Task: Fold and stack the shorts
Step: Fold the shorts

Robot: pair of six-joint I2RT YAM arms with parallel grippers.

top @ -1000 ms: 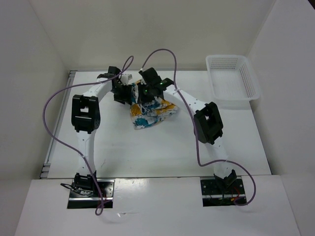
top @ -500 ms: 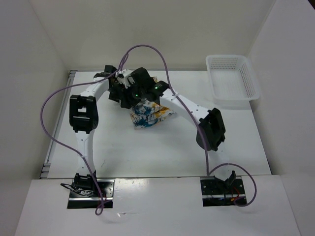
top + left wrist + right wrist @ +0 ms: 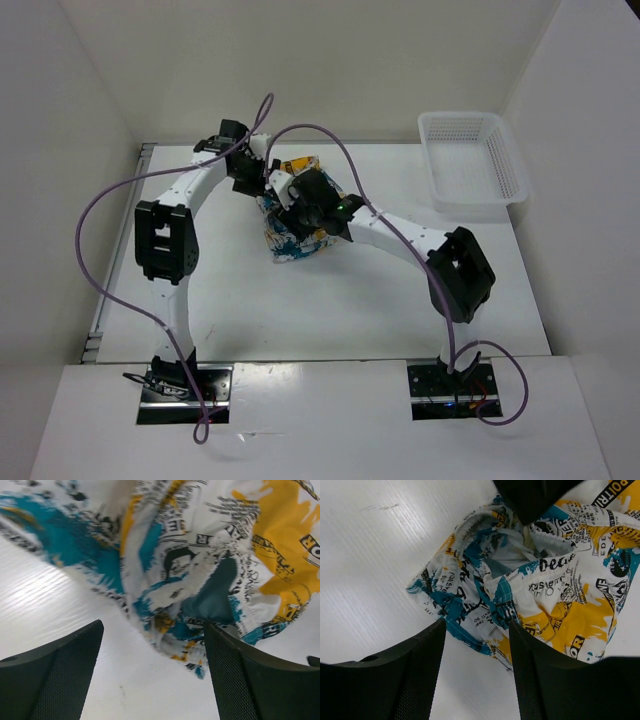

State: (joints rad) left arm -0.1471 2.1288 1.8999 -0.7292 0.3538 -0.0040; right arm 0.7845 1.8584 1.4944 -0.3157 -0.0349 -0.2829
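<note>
Looking from above, the shorts (image 3: 284, 244) lie in a bunched heap on the white table (image 3: 330, 300), toward its far side and a little left of the middle, well apart from the perforated basket (image 3: 441, 190) at the far right corner. Both grippers hang over the heap and cover most of it, so only a near corner and a yellow patch at the far edge show, and no fold can be made out there. The left gripper (image 3: 256, 176) is at the far-left side of the heap and the right gripper (image 3: 300, 200) is over its middle. In the left wrist view the fingers (image 3: 55, 675) are spread wide. A crumpled edge of the cloth reaches down between them, not pinched, and the cloth is cut off at the top and blurred on the left. In the right wrist view the fingers (image 3: 400, 675) also stand apart, with the hem between their tips but not gripped. A dark shape (image 3: 530, 495), cut by the top edge, hides part of the waistband, and it is the left gripper.
</note>
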